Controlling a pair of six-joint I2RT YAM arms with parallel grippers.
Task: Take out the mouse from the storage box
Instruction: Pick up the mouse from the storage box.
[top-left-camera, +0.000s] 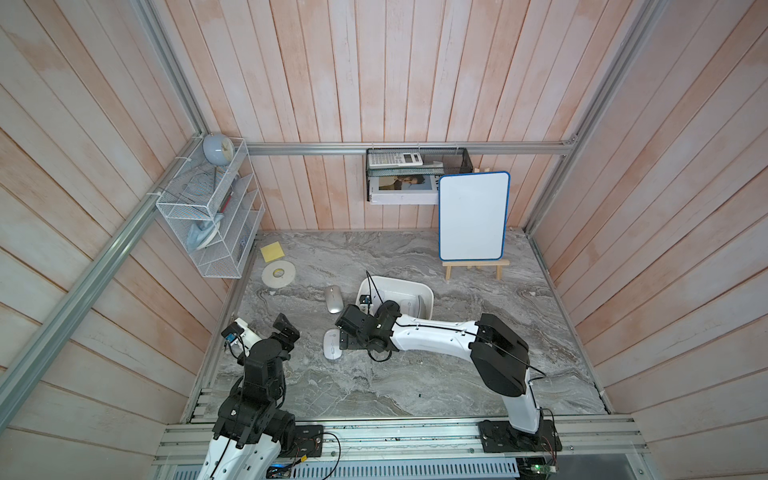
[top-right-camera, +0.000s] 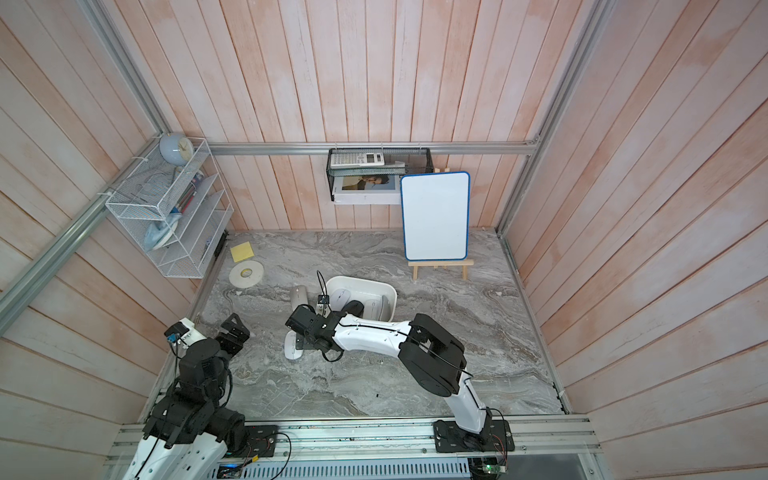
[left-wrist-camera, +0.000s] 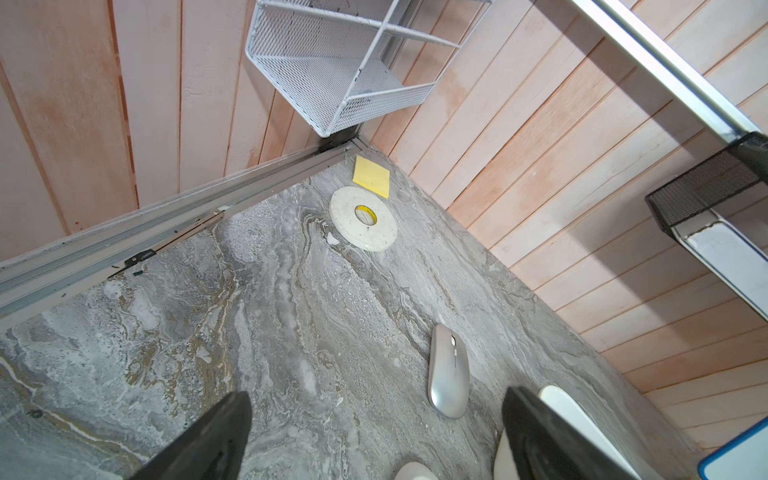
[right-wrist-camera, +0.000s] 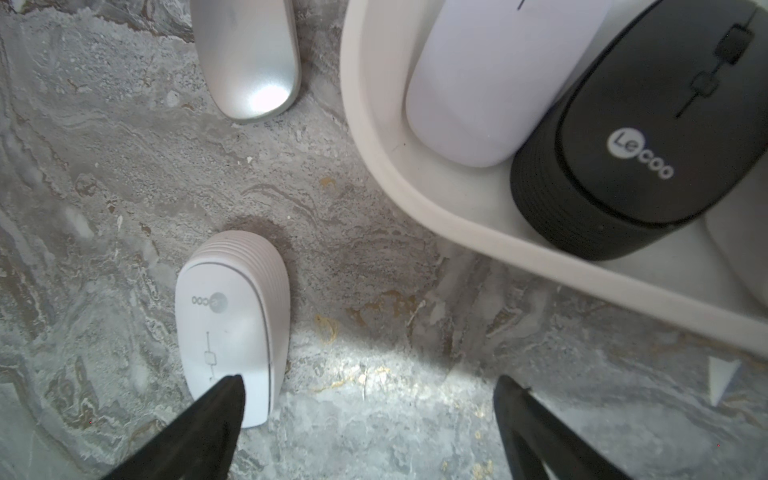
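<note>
The right claw (right-wrist-camera: 370, 382) hangs with its jaws wide apart, gripping nothing, one finger over a white mouse (right-wrist-camera: 232, 324) that lies on the table (right-wrist-camera: 124, 166) just outside the storage box (right-wrist-camera: 457, 237). A silver mouse (right-wrist-camera: 253, 62) lies outside the box too, near its wall. Inside the box, a black Lecoo mouse (right-wrist-camera: 644, 145) rests against a second white mouse (right-wrist-camera: 486, 83). The left claw (left-wrist-camera: 376, 395), likewise spread and empty, hovers well away from the box.
</note>
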